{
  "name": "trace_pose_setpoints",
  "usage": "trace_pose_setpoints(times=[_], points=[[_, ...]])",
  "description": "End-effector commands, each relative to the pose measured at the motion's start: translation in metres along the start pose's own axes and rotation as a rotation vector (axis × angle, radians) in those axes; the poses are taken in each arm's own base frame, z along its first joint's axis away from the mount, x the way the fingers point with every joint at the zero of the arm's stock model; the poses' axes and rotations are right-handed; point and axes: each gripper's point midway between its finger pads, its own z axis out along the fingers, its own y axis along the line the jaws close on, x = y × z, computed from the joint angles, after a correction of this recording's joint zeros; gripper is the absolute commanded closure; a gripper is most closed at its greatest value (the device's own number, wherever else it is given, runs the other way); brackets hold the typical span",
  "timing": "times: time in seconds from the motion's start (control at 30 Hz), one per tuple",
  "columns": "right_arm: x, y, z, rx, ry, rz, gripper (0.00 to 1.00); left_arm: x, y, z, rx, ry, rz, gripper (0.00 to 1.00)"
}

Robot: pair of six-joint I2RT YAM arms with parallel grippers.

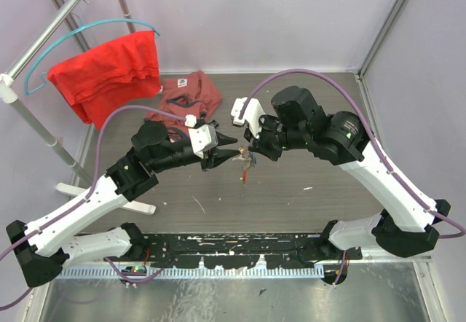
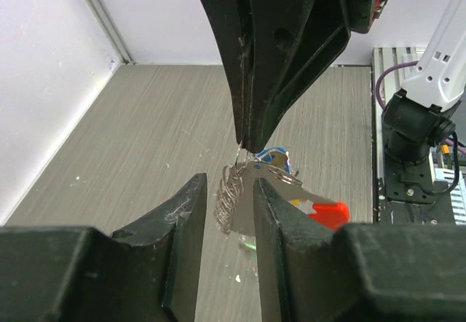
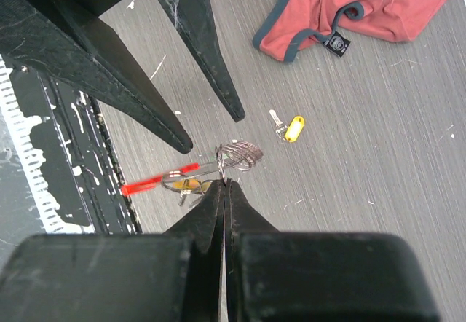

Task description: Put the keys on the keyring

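Observation:
The keyring point(image 3: 239, 156), a coil of thin silvery wire with a flat red tag point(image 3: 156, 178), hangs above the table. My right gripper point(image 3: 226, 183) is shut on the ring's edge. A yellow-headed key point(image 3: 188, 185) and a blue-headed key point(image 2: 277, 158) dangle from it. My left gripper point(image 2: 228, 183) stands open, both fingertips just short of the coil point(image 2: 231, 198). One loose key with a yellow head point(image 3: 291, 127) lies on the table beyond the ring. From above, both grippers meet at the keyring point(image 1: 246, 159) at mid-table.
A dusty-red garment point(image 1: 191, 96) lies crumpled at the back of the table. A bright red shirt point(image 1: 109, 74) hangs on a teal hanger from the metal rack at the back left. The rack's white foot point(image 1: 109, 198) rests under the left arm.

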Motion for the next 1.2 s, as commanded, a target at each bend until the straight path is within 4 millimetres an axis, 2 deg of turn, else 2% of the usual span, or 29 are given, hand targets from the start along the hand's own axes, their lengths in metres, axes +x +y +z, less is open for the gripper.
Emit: trace_pose_setpoints(times=[0.0,0.2,0.43,0.7,0.83,0.97,1.0,1.07,1.17], points=[[-0.018,-0.002,-0.015,0.024,-0.075,-0.035,0.99,-0.021,0.000,0.004,0.025,-0.063,0.012,0.62],[-0.019,0.002,-0.013,0.004,-0.084,-0.046,0.99,-0.025,0.000,0.006,0.049,-0.047,0.042,0.61],[-0.020,0.006,-0.009,-0.016,-0.089,-0.056,0.99,-0.027,-0.003,0.009,0.084,-0.042,0.052,0.68],[-0.022,0.007,-0.009,-0.021,-0.099,-0.065,0.99,-0.018,-0.009,0.012,0.135,0.004,0.056,0.71],[-0.021,0.009,-0.007,-0.029,-0.098,-0.065,0.99,-0.018,-0.010,0.012,0.146,0.009,0.060,0.81],[-0.022,0.009,-0.006,-0.031,-0.104,-0.066,0.99,-0.019,-0.011,0.013,0.153,0.006,0.062,0.99],[-0.023,0.009,-0.006,-0.030,-0.111,-0.067,0.99,-0.019,-0.010,0.013,0.152,0.007,0.062,1.00],[-0.028,0.008,-0.010,-0.020,-0.137,-0.071,0.93,-0.020,-0.010,0.012,0.149,0.005,0.063,1.00],[-0.039,0.004,-0.020,0.017,-0.212,-0.084,0.73,-0.024,-0.005,0.008,0.114,-0.022,0.055,1.00]])
